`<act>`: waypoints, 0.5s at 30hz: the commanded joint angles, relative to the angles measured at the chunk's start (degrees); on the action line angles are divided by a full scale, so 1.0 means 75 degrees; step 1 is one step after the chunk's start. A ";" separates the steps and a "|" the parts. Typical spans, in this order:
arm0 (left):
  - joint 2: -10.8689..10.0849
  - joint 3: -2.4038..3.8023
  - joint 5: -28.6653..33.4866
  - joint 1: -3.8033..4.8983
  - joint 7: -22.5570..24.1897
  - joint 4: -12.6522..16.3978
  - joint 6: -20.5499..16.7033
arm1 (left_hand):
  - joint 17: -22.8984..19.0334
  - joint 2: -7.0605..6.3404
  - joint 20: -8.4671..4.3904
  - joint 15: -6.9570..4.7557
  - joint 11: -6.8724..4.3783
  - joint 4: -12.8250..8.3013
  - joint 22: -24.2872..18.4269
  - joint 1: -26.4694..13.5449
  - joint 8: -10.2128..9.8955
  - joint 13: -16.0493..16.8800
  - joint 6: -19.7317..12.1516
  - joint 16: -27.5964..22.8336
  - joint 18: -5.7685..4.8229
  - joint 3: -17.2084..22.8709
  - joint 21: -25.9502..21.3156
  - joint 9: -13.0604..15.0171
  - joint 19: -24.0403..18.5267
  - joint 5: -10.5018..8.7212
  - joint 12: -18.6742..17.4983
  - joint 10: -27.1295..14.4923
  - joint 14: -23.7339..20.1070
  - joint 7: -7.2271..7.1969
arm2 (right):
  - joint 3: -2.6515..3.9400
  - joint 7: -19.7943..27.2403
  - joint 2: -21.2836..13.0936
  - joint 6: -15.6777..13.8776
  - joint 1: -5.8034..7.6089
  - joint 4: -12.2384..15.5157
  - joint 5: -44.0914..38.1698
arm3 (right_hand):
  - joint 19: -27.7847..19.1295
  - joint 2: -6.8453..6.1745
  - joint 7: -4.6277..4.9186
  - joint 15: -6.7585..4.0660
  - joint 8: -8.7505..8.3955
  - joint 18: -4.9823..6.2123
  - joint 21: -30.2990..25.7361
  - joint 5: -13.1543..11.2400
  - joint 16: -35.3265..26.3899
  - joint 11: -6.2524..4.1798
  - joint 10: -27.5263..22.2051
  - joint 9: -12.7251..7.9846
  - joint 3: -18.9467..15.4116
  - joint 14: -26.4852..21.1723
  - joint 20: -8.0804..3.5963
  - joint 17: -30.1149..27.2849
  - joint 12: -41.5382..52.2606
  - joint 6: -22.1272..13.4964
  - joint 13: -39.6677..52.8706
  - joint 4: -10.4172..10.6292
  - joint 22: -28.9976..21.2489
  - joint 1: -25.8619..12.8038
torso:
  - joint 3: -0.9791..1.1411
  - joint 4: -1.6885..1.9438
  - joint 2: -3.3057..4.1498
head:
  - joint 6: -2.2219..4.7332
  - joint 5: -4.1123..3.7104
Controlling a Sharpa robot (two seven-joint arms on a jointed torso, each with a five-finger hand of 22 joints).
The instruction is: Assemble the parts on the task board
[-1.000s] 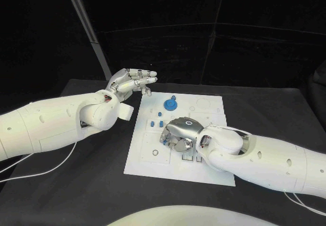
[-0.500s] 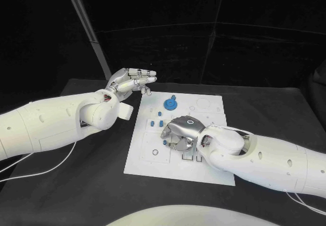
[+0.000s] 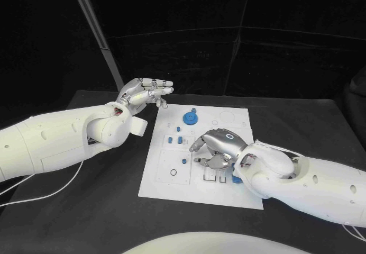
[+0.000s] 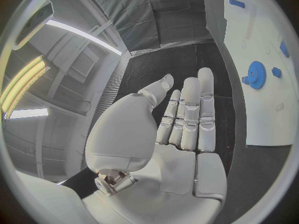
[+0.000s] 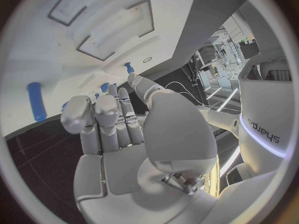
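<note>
- Centrally on the black table lies the task board, a white plate with outlined recesses.
- On its far part stands a blue gear-shaped part, also seen in the left wrist view, with small blue parts just nearer the robot.
- One small blue peg lies on the board just beside the right hand's fingers.
- A blue cylindrical part lies on the board's right side, near the right wrist; the right wrist view shows another part, a short blue rod flat on the white surface.
- Over the board's middle sits the right hand, palm down, fingers curled toward the surface; whether it grasps anything I cannot tell.
- Its fingers look bent in the wrist view, with nothing plainly between them.
- Raised beyond the board's far left corner is the left hand, released, fingers apart and holding nothing.
</note>
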 commanded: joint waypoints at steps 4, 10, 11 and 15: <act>-0.0003 0.0006 0.0024 0.0011 0.0017 0.0008 0.0057 | -0.0014 0.0075 0.0000 0.0020 0.0011 -0.0007 -0.0013 -0.0010 -0.0027 -0.0011 -0.0030 -0.0035 0.0043 -0.0069 -0.0050 -0.0009 -0.0063 -0.0030 0.0027 -0.0062 -0.0053 0.0013 | 0.0046 -0.0484 -0.0641 0.0378 0.0331 0.0235 0.0857 | -0.0209 -0.0109 -0.0093 -0.0009 -0.0046 0.0114 -0.0233 0.0003 -0.0378 -0.0020 -0.0319 -0.0026 -0.0428 -0.0049 -0.0020 -0.0484 -0.0034 -0.0225 -0.0021 0.0071 -0.0451 -0.0100 | 0.0002 -0.0014 -0.0002 | 0.0076 -0.0092; 0.0020 0.0005 0.0024 0.0010 0.0014 -0.0010 0.0060 | -0.0014 0.0075 0.0000 0.0020 0.0011 -0.0007 -0.0013 -0.0010 -0.0027 -0.0011 -0.0030 -0.0035 0.0043 -0.0069 -0.0050 -0.0009 -0.0063 -0.0030 0.0027 -0.0062 -0.0053 0.0013 | 0.0060 -0.0763 -0.0986 0.0794 0.0585 0.0141 0.0946 | -0.0448 -0.0044 -0.0216 -0.0036 -0.0031 0.0205 -0.0580 -0.0008 -0.0747 -0.0049 -0.0692 -0.0016 -0.1227 -0.0102 -0.0034 -0.0949 0.0042 -0.0455 -0.0005 0.0210 -0.0958 0.0093 | 0.0000 -0.0004 -0.0002 | 0.0144 -0.0172; 0.0024 0.0005 0.0024 0.0010 0.0013 -0.0013 0.0061 | -0.0014 0.0075 0.0000 0.0020 0.0011 -0.0007 -0.0013 -0.0010 -0.0027 -0.0011 -0.0030 -0.0035 0.0043 -0.0069 -0.0050 -0.0009 -0.0063 -0.0030 0.0027 -0.0062 -0.0053 0.0013 | 0.0061 -0.0778 -0.1008 0.0822 0.0600 0.0124 0.0945 | -0.0448 -0.0017 -0.0218 -0.0042 -0.0031 0.0206 -0.0609 -0.0012 -0.0784 -0.0065 -0.0731 -0.0014 -0.1388 -0.0094 -0.0049 -0.1006 0.0089 -0.0468 -0.0001 0.0244 -0.0991 0.0162 | 0.0002 -0.0002 0.0002 | 0.0151 -0.0174; 0.0039 0.0004 0.0024 0.0010 0.0009 -0.0029 0.0069 | -0.0014 0.0075 0.0000 0.0020 0.0011 -0.0007 -0.0013 -0.0010 -0.0027 -0.0011 -0.0030 -0.0035 0.0043 -0.0069 -0.0050 -0.0009 -0.0063 -0.0030 0.0027 -0.0062 -0.0053 0.0013 | 0.0062 -0.0813 -0.1059 0.0906 0.0642 0.0070 0.0906 | -0.0451 0.0054 -0.0235 -0.0057 -0.0025 0.0213 -0.0650 -0.0006 -0.0825 -0.0067 -0.0809 -0.0010 -0.1562 -0.0085 -0.0057 -0.1074 0.0142 -0.0467 -0.0005 0.0292 -0.1040 0.0281 | 0.0006 0.0003 0.0007 | 0.0166 -0.0192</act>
